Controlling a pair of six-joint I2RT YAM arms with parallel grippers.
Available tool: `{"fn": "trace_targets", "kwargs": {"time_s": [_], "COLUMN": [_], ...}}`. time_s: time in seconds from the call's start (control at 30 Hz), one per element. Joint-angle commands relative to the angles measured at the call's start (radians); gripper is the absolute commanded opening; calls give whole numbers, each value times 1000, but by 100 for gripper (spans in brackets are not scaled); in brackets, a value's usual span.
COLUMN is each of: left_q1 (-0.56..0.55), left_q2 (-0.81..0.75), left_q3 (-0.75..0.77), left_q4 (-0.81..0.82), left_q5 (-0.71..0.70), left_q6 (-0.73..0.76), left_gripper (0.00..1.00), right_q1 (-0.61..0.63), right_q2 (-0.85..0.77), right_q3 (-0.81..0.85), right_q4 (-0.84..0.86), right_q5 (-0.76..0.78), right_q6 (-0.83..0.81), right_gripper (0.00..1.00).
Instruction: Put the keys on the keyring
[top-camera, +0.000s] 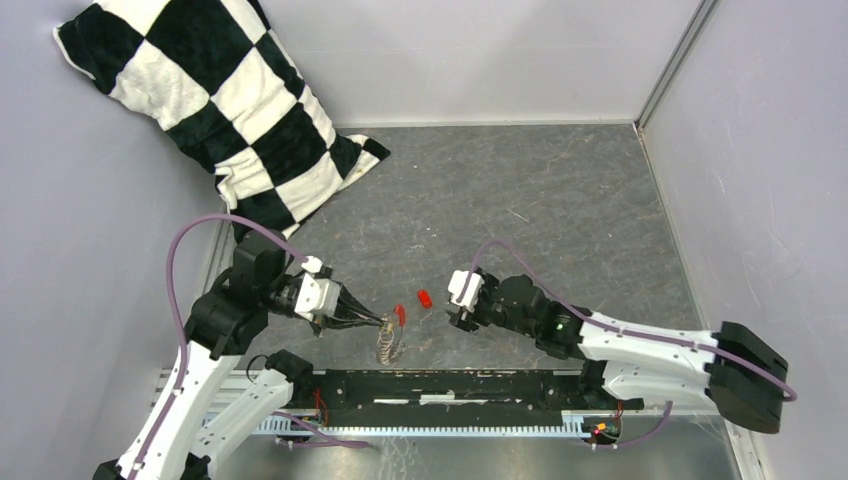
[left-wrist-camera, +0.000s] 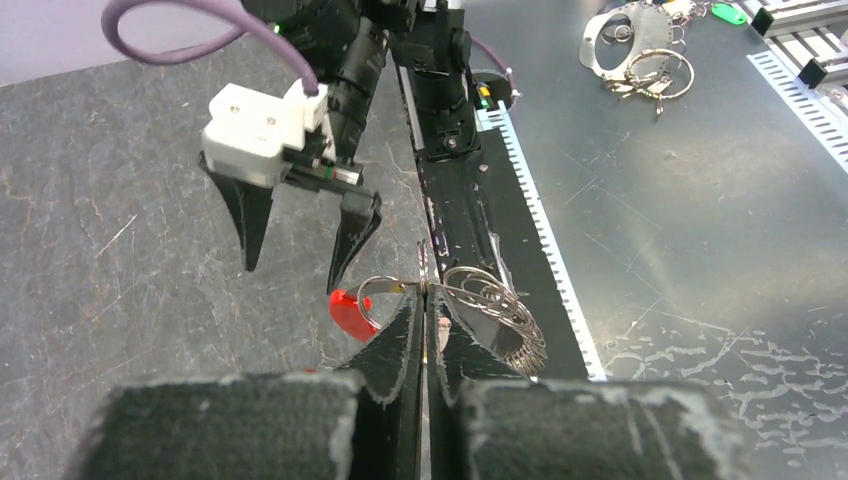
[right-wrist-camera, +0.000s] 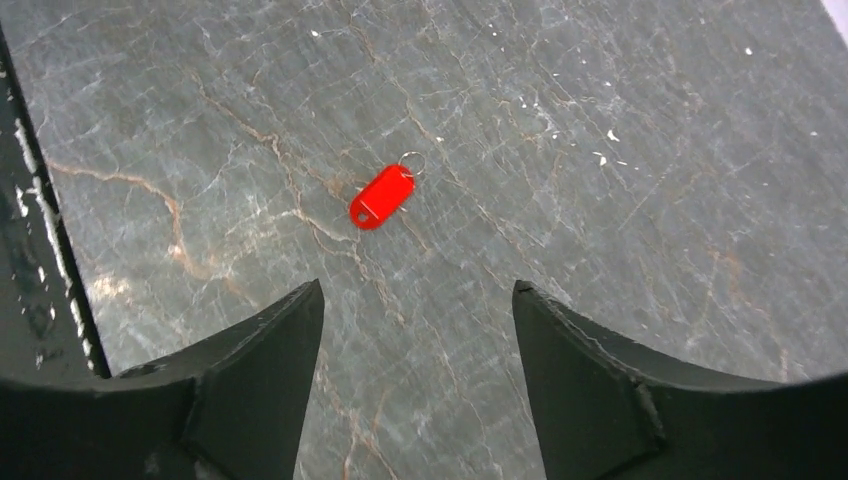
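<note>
The keyring (left-wrist-camera: 497, 312) is pinched at its rim by the left gripper (left-wrist-camera: 425, 300). I read those fingers as pressed tight together on the wire, close to the near edge of the table (right-wrist-camera: 600, 100) and just beyond the black rail (left-wrist-camera: 455, 200). A red piece (left-wrist-camera: 350, 312) shows just beside the pinch, on a thin wire loop. Just past it, the right gripper (right-wrist-camera: 415, 290) hovers above the grey surface with its fingers spread wide. A red key (right-wrist-camera: 383, 195) lies flat on the table between the two grippers, touching neither. Farther off I see a pair of metal handcuffs (left-wrist-camera: 640, 55), and a checkered cushion (top-camera: 230, 100) against the back-left wall.
</note>
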Motion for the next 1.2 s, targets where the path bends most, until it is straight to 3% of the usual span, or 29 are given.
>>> {"fn": "trace_targets", "kwargs": {"time_s": [0.0,0.1,0.2,0.3,0.67,0.93,1.17], "left_q1": [-2,-2,-2,-2,-3,-2,-3], "left_q2": [26,18,9,5,-5,-9,-9], "left_q3": [55,70,76,83,82,89,92], "left_q4": [-17,-17,-15,-12,4,5,16], "left_q5": [-14,-20,-24,-27,-16,-18,-21], "left_q6": [21,14,8,4,-2,0,-7], "left_gripper": [2,2,2,2,2,2,2], "right_q1": [-29,-110,-235,-310,-418,-447,-447], "right_q2": [149,283,414,550,835,918,997], "right_q3": [21,22,71,181,407,519,624], "right_q4": [225,371,466,470,399,127,-91], "right_q5": [-6,-149,-409,-626,-980,-1078,-1064], "right_q6": [110,132,161,159,50,-153,-309], "right_gripper": [77,78,76,74,75,73,61]}}
